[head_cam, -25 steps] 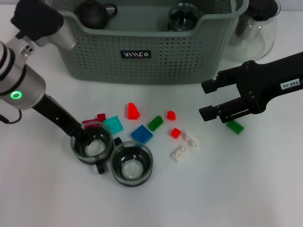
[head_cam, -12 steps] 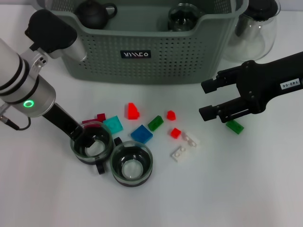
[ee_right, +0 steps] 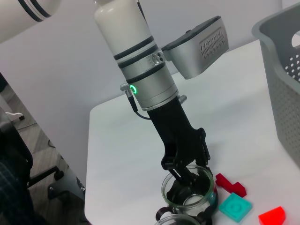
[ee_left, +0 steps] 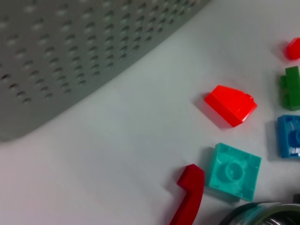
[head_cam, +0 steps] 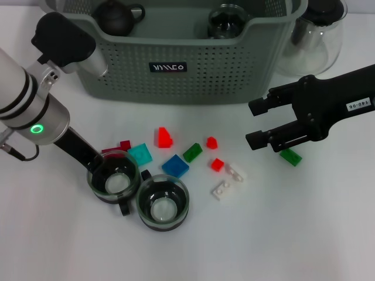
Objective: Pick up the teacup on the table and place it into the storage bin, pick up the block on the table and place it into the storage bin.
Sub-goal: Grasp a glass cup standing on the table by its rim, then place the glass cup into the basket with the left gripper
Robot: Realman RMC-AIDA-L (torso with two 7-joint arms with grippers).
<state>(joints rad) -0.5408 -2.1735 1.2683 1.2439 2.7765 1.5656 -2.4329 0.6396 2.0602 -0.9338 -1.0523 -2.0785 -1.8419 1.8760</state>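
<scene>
Inspecting the left gripper [head_cam: 104, 170], I find its fingers [ee_right: 180, 172] straddling the rim of the teacup [head_cam: 113, 178], one reaching inside the glass and one outside, closing on the wall. A second teacup [head_cam: 162, 203] touches it on the side away from the arm. The teal block [head_cam: 140, 154] lies just beyond the fingertips; the storage bin [head_cam: 176, 73] stands well behind. My right gripper [head_cam: 251, 123] hovers apart, fingers spread, a green block [head_cam: 290, 156] beneath it.

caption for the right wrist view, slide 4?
Left gripper reaching into a glass teacup by its rim, with red and teal blocks alongside and the storage bin at the frame's edge.
</scene>
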